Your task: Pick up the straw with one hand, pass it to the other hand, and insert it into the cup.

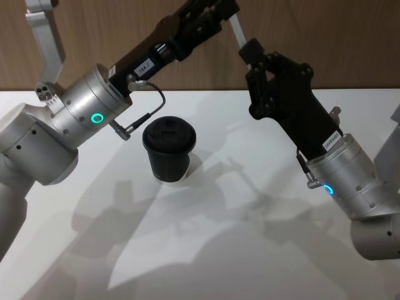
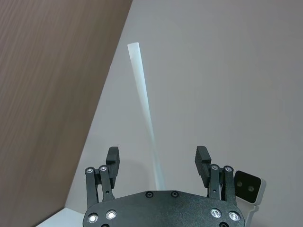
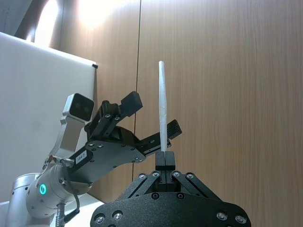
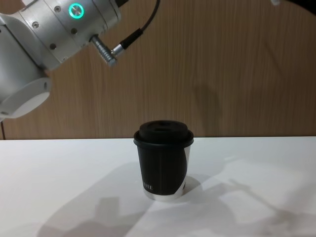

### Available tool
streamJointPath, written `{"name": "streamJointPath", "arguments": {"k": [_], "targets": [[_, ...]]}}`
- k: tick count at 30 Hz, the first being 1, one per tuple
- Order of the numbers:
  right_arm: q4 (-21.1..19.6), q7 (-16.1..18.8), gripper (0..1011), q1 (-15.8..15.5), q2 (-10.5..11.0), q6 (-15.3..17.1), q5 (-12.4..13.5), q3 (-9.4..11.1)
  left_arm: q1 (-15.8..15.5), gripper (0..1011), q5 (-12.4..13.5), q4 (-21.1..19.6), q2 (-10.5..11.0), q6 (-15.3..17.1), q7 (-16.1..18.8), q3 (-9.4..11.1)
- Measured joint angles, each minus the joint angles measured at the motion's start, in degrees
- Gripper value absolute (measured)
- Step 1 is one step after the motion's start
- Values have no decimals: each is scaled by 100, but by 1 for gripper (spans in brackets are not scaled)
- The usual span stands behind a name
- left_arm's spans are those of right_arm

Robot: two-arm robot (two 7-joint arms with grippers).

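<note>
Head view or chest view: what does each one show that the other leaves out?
Head view: the right gripper shut on the straw, the open left gripper around it, the cup from above. Chest view: the cup's side, with small white lettering. Both: the cup on the white table and the left arm's green ring.

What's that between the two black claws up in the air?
The straw: in the head view it runs from the right gripper, shut on it, into the open left gripper.
</note>
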Motion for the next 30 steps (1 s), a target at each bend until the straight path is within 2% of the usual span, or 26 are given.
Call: {"name": "streamJointPath", "arguments": {"k": [27,30], "targets": [[0,0,0,0,0,0,1,0,-267,1003,-228,170,-127,-36,-81,126],[0,0,0,0,0,0,1,0,-276,967,-234,171,-128,-55,-79,134]]}}
